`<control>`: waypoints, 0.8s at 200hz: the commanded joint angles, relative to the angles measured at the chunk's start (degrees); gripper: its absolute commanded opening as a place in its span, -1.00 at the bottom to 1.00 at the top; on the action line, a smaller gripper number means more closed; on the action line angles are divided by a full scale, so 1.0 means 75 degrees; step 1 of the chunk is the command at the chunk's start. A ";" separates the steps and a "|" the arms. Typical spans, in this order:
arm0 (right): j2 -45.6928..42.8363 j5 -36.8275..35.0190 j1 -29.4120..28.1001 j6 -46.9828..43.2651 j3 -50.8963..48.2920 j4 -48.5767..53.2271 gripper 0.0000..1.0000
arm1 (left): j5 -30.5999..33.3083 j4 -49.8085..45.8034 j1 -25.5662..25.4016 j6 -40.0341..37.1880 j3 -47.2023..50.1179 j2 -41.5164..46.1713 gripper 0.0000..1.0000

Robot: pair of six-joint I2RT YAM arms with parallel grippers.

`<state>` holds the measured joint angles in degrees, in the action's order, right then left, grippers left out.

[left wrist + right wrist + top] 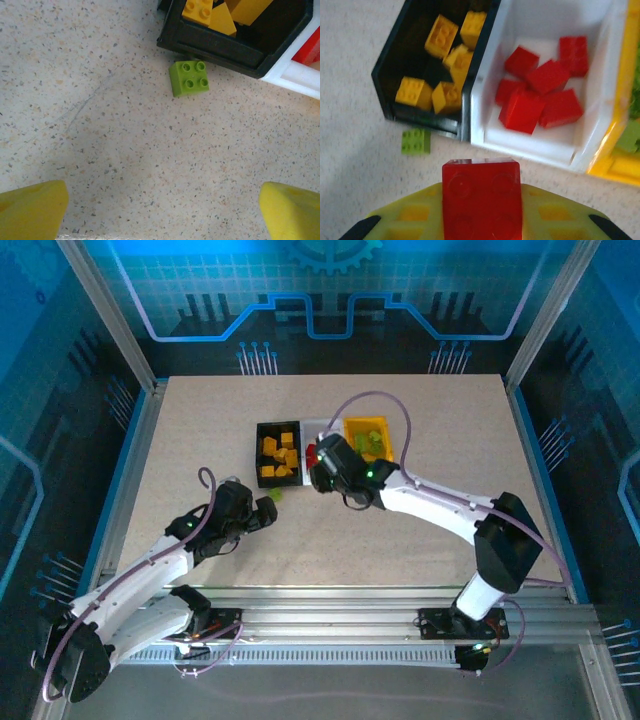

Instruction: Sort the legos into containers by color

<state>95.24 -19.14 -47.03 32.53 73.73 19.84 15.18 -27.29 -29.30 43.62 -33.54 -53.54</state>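
A lime green lego point(189, 77) on the table point(125, 150) just beside the black bin point(215, 50) of yellow-orange bricks point(442, 35), left gripper point(162, 212) spread wide, empty, right gripper point(481, 217) clamping a red lego point(481, 187) near the white bin point(530, 145) of red bricks point(547, 75), yellow bin point(612, 155) adjoining

My left arm reaches from 7 o'clock toward 1 o'clock, and my left gripper point(265, 510) is low with the fingers spread wide. My right arm stretches toward 10 o'clock, and my right gripper point(319, 466) clamps a red lego point(481, 197).
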 commanded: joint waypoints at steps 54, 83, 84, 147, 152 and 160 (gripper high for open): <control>0.2959 -0.0087 0.1007 -0.0036 0.3681 0.1746 0.34 | 0.0010 0.0083 0.0116 -0.0362 -0.0641 -0.0570 0.98; 0.2668 -0.0010 0.1002 -0.0002 0.3559 0.1489 0.49 | -0.0031 0.0548 0.0118 -0.0750 -0.0851 -0.1386 0.98; 0.2637 -0.0001 0.1000 -0.0002 0.3526 0.1467 0.49 | -0.0031 0.0576 0.0114 -0.0763 -0.0856 -0.1419 0.98; 0.0514 0.0127 0.0904 0.0452 0.0605 0.0217 0.49 | 0.0692 0.2019 -0.0069 -0.1147 -0.1415 -0.3887 0.80; 0.0351 0.0117 0.0909 0.0472 0.0445 0.0176 0.48 | 0.0732 0.2089 -0.0068 -0.1156 -0.1501 -0.4085 0.78; 0.0148 0.0114 0.0910 0.0479 0.0224 0.0094 0.48 | 0.0804 0.2215 -0.0076 -0.1181 -0.1637 -0.4393 0.75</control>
<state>101.08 -18.39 -39.75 34.26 79.94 24.29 17.80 -15.92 -29.54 36.95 -42.13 -81.08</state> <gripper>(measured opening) 0.744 0.892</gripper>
